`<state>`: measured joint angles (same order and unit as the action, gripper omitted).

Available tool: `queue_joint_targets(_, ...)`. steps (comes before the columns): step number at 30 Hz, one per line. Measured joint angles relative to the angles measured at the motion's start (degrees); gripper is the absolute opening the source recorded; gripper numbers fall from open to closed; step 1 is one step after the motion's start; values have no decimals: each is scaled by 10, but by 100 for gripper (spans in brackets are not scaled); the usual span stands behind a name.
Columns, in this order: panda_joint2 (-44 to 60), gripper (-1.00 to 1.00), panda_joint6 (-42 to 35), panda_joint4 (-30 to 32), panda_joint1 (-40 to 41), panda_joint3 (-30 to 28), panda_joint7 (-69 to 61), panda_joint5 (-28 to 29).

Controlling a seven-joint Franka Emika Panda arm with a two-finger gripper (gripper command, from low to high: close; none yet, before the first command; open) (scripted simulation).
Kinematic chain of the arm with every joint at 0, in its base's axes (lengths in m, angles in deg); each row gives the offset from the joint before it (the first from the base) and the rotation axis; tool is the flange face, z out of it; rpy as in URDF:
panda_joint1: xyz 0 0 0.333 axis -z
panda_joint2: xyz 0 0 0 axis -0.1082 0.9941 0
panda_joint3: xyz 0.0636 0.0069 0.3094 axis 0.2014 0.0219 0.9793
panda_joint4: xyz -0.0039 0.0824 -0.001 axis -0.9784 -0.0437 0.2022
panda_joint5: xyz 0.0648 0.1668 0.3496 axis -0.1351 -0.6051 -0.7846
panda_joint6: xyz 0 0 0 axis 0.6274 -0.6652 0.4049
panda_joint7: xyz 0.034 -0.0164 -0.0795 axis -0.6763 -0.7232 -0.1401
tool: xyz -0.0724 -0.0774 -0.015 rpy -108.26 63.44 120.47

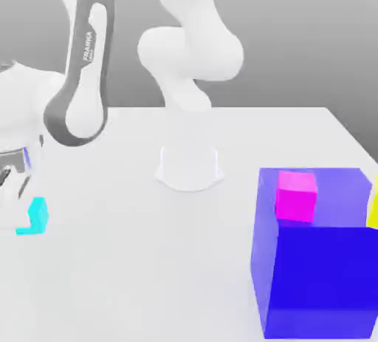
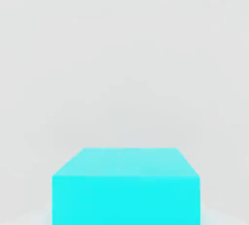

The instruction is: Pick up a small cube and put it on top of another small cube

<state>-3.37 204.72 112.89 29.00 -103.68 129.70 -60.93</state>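
The small cyan cube (image 1: pixel 37 216) rests on the white table at the exterior view's far left. My gripper (image 1: pixel 21 207) has come down over it. A white finger covers the cube's upper left part, and the jaws are shut on the cube. In the hand view the cyan cube (image 2: pixel 126 185) sits very close to the camera, its top and one side face showing. The small yellow cube (image 1: pixel 373 204) is cut by the exterior view's right edge, on top of the big blue cube.
A big blue cube (image 1: pixel 317 281) stands at the exterior view's lower right with a magenta cube (image 1: pixel 297 196) on its top. The arm's white base (image 1: pixel 188 163) stands mid-table. The white table (image 1: pixel 148 259) stretches between the cyan cube and the blue one.
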Motion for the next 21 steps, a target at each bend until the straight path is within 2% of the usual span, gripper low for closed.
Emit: queue_joint_targets(21, 30, -100, -357, -232, -302, 155, 189, 386)
